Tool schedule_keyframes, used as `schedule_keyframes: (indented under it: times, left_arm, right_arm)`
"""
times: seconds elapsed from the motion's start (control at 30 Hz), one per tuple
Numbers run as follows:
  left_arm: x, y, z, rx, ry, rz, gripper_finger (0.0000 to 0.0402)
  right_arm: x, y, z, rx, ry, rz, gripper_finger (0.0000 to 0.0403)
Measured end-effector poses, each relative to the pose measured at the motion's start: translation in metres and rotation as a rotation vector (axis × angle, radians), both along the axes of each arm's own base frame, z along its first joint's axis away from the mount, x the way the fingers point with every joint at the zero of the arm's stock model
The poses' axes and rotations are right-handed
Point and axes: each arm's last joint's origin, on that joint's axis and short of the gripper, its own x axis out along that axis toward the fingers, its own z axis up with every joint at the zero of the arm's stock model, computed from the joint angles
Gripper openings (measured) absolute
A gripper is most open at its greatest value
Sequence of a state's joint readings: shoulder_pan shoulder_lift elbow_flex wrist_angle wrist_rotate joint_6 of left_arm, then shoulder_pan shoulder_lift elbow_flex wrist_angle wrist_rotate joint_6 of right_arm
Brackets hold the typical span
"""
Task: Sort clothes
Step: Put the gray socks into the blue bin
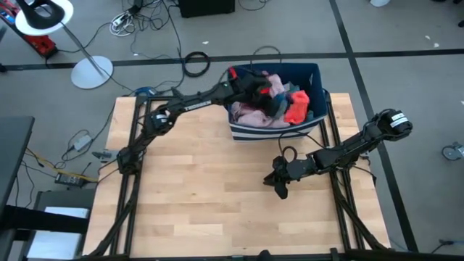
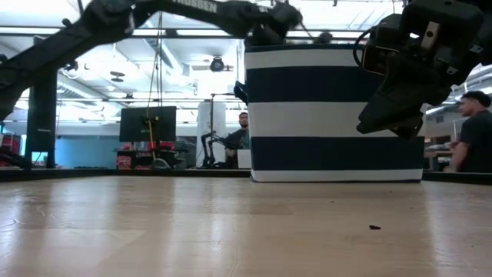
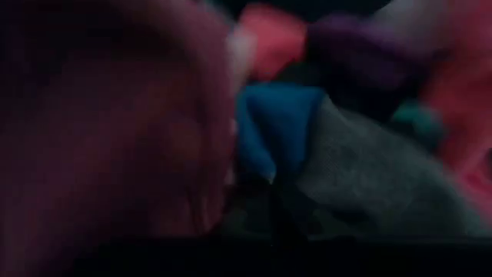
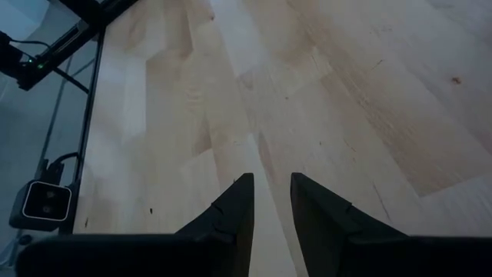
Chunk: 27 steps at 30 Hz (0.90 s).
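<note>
Bare wooden surface [image 1: 203,188] fills the near half of the scene, with no garment lying on it, so by the look of things the sorting has hardly begun and this open space seems kept free as the place to lay the piles.

Over the right part of that surface hangs the right gripper [image 1: 279,185], pointing down at the planks. Its fingers [image 4: 234,208] stand a little apart with only wood showing between them, holding nothing. It sits clear of the bin, probably waiting so that it does not crowd the other arm.

Farther back, at the far edge of the surface, stands the dark blue bin with white stripes [image 1: 270,130]. Heaped inside it are the clothes [image 1: 272,101]: a pink piece toward the left, a red-orange piece [image 1: 297,107] toward the right, dark fabric between them.

From the left side, the left arm stretches across and dips the left gripper [image 1: 254,90] into the top of that heap. Its fingers are pressed together. The wrist view shows blue cloth [image 3: 277,127] and grey cloth [image 3: 369,177] crowded just ahead, but whether any fabric is pinched cannot be told. The reach likely aims to draw one garment out.

Beyond the bin, people sit in the room behind [image 2: 475,131].
</note>
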<state>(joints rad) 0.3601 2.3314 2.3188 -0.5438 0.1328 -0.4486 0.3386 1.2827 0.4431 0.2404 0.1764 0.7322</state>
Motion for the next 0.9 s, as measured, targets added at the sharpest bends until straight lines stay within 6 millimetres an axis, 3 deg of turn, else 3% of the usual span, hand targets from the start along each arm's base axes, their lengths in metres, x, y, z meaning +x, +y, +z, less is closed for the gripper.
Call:
schedule_keyframes:
  times: [0.13,0.27,0.47,0.63,0.9]
  left_arm:
    - [0.003,0.002,-0.031,-0.101,0.125,0.029,0.0000]
    - [0.004,0.002,-0.038,-0.115,0.144,0.021,0.0000]
    - [0.010,0.003,-0.015,-0.095,-0.016,-0.026,0.0004]
    - [0.013,0.000,0.009,-0.205,-0.214,-0.125,0.0019]
    - [0.014,-0.001,0.016,-0.297,-0.271,-0.196,0.0078]
  right_arm:
    - [0.000,0.001,0.000,0.010,0.008,0.017,0.0089]
    - [-0.001,0.001,-0.001,0.017,0.013,0.030,0.0089]
    - [-0.001,0.001,-0.001,0.017,0.024,0.034,0.0089]
    - [-0.001,0.001,-0.002,0.018,0.027,0.032,0.0089]
    - [-0.001,0.001,-0.002,0.024,0.026,0.029,0.0089]
